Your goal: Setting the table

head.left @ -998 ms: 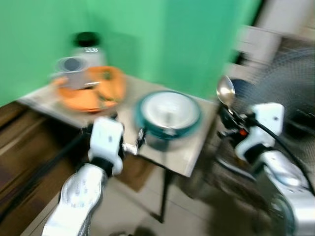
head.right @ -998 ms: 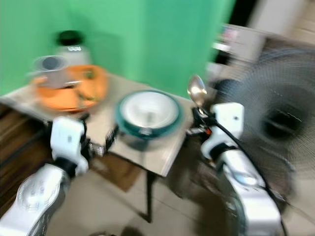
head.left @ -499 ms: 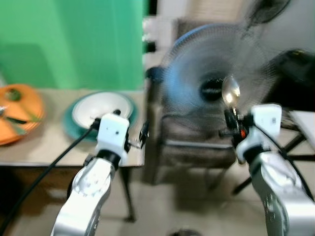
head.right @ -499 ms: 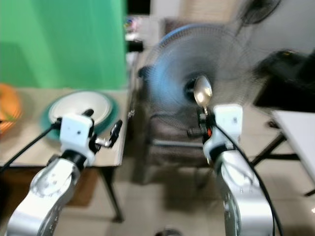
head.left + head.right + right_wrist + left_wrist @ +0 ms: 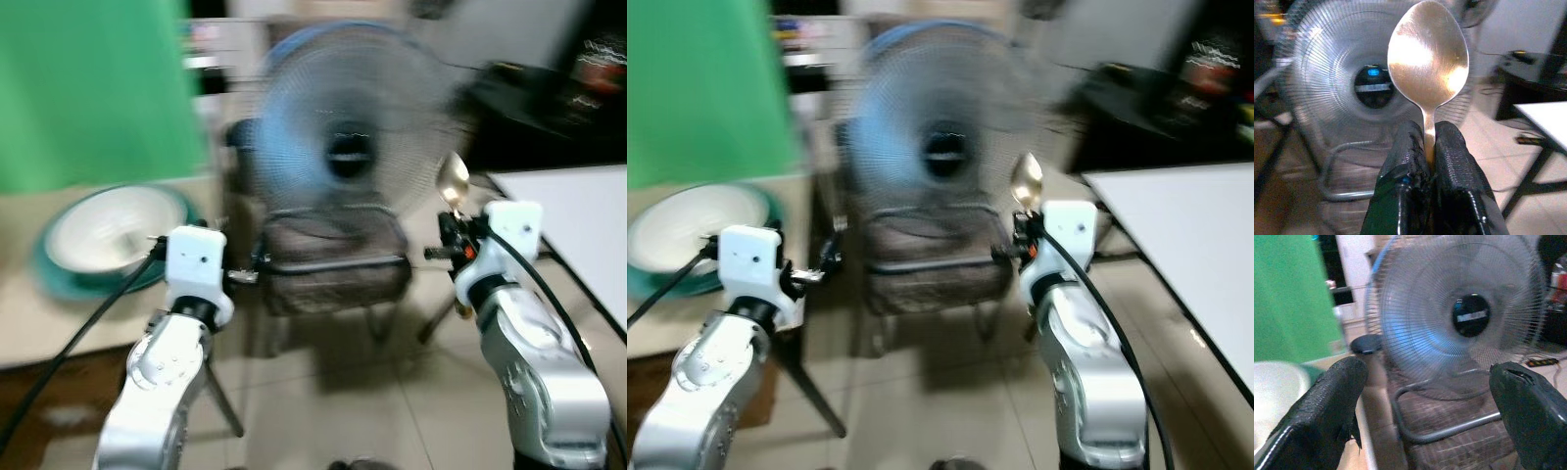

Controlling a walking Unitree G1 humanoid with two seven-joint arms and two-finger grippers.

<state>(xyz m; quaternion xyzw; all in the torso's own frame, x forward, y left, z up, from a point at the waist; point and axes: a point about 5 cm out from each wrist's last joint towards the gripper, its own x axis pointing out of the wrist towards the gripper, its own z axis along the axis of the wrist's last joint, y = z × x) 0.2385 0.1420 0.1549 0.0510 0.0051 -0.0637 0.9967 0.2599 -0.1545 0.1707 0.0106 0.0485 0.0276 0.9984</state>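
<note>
Cam has swung right since 0.5 s ago: orange dish gone from view, white bowl (image 5: 103, 235) w/ teal rim now at far left on the beige table (image 5: 29, 328), near its right edge, and a white table (image 5: 578, 220) has come in at right. Both arms keep the same raised pose. Right gripper (image 5: 1428, 147) is clamped tight on the handle of a metal spoon (image 5: 1427, 58), bowl end upright, held in the air betw. the fan and the white table's left edge. Left gripper (image 5: 1425, 391) is spread wide, nothing betw. its fingers (image 5: 1327, 406), hovering just off the beige table's right edge. Big standing fan (image 5: 343, 137) sits dead ahead, behind a dark chair (image 5: 333, 269). Head views are blurred.
</note>
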